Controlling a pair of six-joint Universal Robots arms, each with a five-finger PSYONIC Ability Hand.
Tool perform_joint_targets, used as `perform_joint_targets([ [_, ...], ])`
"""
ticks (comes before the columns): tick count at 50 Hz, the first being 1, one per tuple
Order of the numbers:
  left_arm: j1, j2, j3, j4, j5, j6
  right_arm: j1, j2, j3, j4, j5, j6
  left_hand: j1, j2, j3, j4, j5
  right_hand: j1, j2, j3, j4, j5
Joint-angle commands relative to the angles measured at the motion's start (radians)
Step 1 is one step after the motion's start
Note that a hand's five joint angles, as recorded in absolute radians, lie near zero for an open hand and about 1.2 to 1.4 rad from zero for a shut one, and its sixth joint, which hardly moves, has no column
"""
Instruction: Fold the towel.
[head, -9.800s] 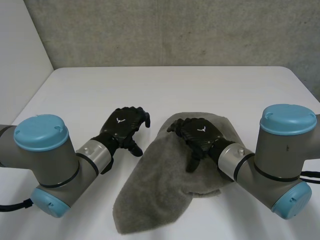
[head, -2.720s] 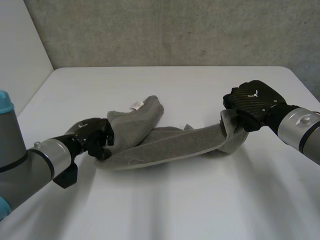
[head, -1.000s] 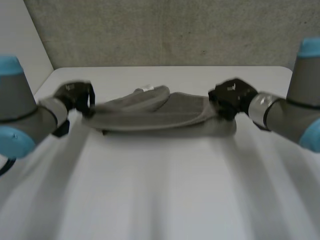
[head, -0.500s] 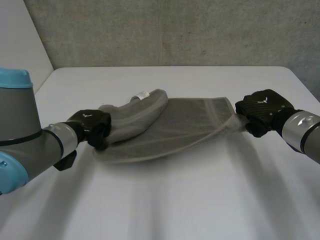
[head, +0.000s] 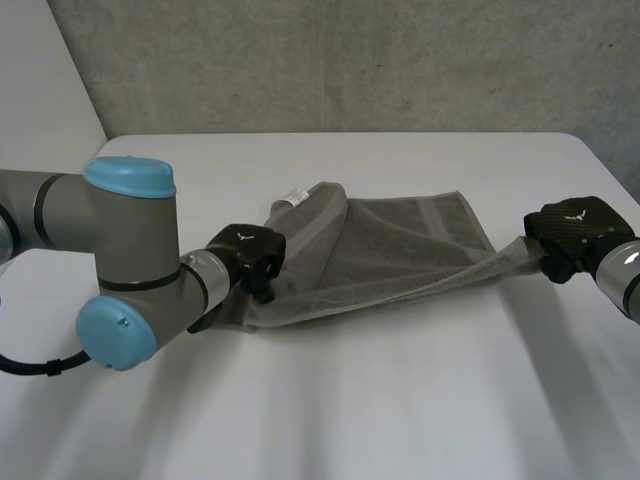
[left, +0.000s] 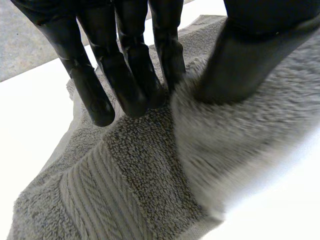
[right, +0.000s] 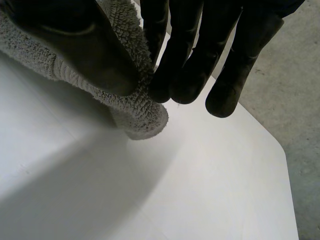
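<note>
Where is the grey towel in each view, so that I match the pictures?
Head view: the towel stretches between the left robot hand and the right robot hand.
Left wrist view: the towel is pinched by the left robot hand.
Right wrist view: its end is pinched by the right robot hand.
Shared landmark: the white table.

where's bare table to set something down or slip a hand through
Bare: the near stretch of table, between the towel and the front edge, right of the left arm; also the far strip between towel and wall. Crowded: the middle band, where the left hand and right hand pinch the towel's ends, with it stretched between them.
</note>
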Motion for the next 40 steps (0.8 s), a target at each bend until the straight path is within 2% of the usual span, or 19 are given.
perform_joint_targets([
  [1,0.012,0.028,-0.009,-0.001,0.002,0.000,0.002,0.029,0.001,-0.043,0.017,-0.001,-0.426,-0.423,-0.426,-0.437,-0.435,0.082,0.061,0.051,0.061,0.063],
  [6,0.038,0.100,-0.027,0.001,0.010,-0.006,0.008,0.051,0.000,-0.101,0.095,-0.005,-0.438,-0.435,-0.438,-0.449,-0.447,0.082,0.061,0.051,0.061,0.063],
  [10,0.092,0.178,-0.079,0.004,0.027,-0.006,0.010,0.051,0.006,-0.097,0.112,-0.007,-0.438,-0.435,-0.438,-0.449,-0.447,0.082,0.061,0.051,0.061,0.063],
  [11,0.092,0.178,-0.079,0.004,0.027,-0.006,0.010,0.046,0.012,-0.097,0.109,-0.003,-0.438,-0.435,-0.438,-0.449,-0.447,-0.071,-0.092,-0.102,-0.092,-0.090],
  [12,0.100,0.195,-0.095,0.004,0.039,-0.006,0.010,0.046,0.012,-0.097,0.109,-0.002,-0.438,-0.435,-0.438,-0.449,-0.447,-0.073,-0.094,-0.104,-0.094,-0.091],
  [14,0.110,0.207,-0.116,0.004,0.053,-0.003,0.003,0.032,0.035,-0.097,0.098,-0.002,-0.438,-0.435,-0.438,-0.449,-0.447,-0.750,-0.772,-0.782,-0.771,-0.769],
  [15,0.121,0.213,-0.136,0.004,0.067,0.001,0.003,0.032,0.035,-0.097,0.098,-0.002,-0.438,-0.435,-0.438,-0.449,-0.447,-0.754,-0.775,-0.785,-0.775,-0.772],
  [16,0.121,0.214,-0.136,0.004,0.067,0.001,0.002,0.008,0.046,-0.097,0.098,-0.004,-0.438,-0.435,-0.438,-0.449,-0.447,-1.024,-1.045,-1.055,-1.045,-1.043],
  [17,0.138,0.223,-0.159,0.004,0.081,0.003,0.002,0.008,0.046,-0.097,0.098,-0.004,-0.438,-0.435,-0.438,-0.449,-0.447,-1.027,-1.048,-1.058,-1.048,-1.045],
  [18,0.159,0.238,-0.180,0.002,0.096,0.003,-0.001,-0.026,0.055,-0.095,0.098,-0.004,-0.435,-0.432,-0.435,-0.446,-0.444,-1.140,-1.161,-1.171,-1.161,-1.158],
  [22,0.204,0.272,-0.228,0.002,0.133,0.006,-0.003,-0.089,0.077,-0.094,0.089,-0.010,-0.432,-0.429,-0.432,-0.443,-0.441,-1.140,-1.161,-1.171,-1.161,-1.158],
  [24,0.231,0.293,-0.272,0.004,0.172,0.027,-0.003,-0.158,0.109,-0.083,0.048,-0.012,-0.427,-0.423,-0.426,-0.438,-0.435,-1.140,-1.161,-1.171,-1.161,-1.158],
  [28,0.253,0.301,-0.323,0.016,0.200,0.078,-0.012,-0.210,0.150,-0.077,-0.005,-0.013,-0.424,-0.420,-0.423,-0.435,-0.432,-1.140,-1.161,-1.171,-1.161,-1.158],
  [30,0.271,0.304,-0.383,0.053,0.205,0.154,-0.036,-0.250,0.198,-0.078,-0.073,-0.025,-0.424,-0.420,-0.423,-0.435,-0.432,-1.140,-1.161,-1.171,-1.161,-1.158],
  [33,0.276,0.309,-0.415,0.082,0.206,0.202,-0.047,-0.273,0.221,-0.077,-0.109,-0.044,-0.424,-0.420,-0.423,-0.435,-0.432,-1.140,-1.161,-1.171,-1.161,-1.158],
  [35,0.282,0.309,-0.476,0.160,0.206,0.303,-0.070,-0.308,0.274,-0.080,-0.176,-0.108,-0.429,-0.426,-0.429,-0.440,-0.438,-1.140,-1.161,-1.171,-1.161,-1.158],
  [36,0.282,0.309,-0.477,0.160,0.206,0.303,-0.070,-0.308,0.275,-0.080,-0.177,-0.108,-0.429,-0.426,-0.429,-0.440,-0.438,-1.140,-1.161,-1.171,-1.161,-1.158],
  [38,0.290,0.309,-0.533,0.261,0.206,0.395,-0.087,-0.319,0.322,-0.078,-0.215,-0.189,-0.429,-0.426,-0.429,-0.440,-0.438,-1.140,-1.161,-1.171,-1.161,-1.158],
  [40,0.297,0.309,-0.558,0.307,0.209,0.432,-0.092,-0.321,0.342,-0.077,-0.221,-0.229,-0.429,-0.426,-0.429,-0.440,-0.438,-1.140,-1.161,-1.171,-1.161,-1.158],
])
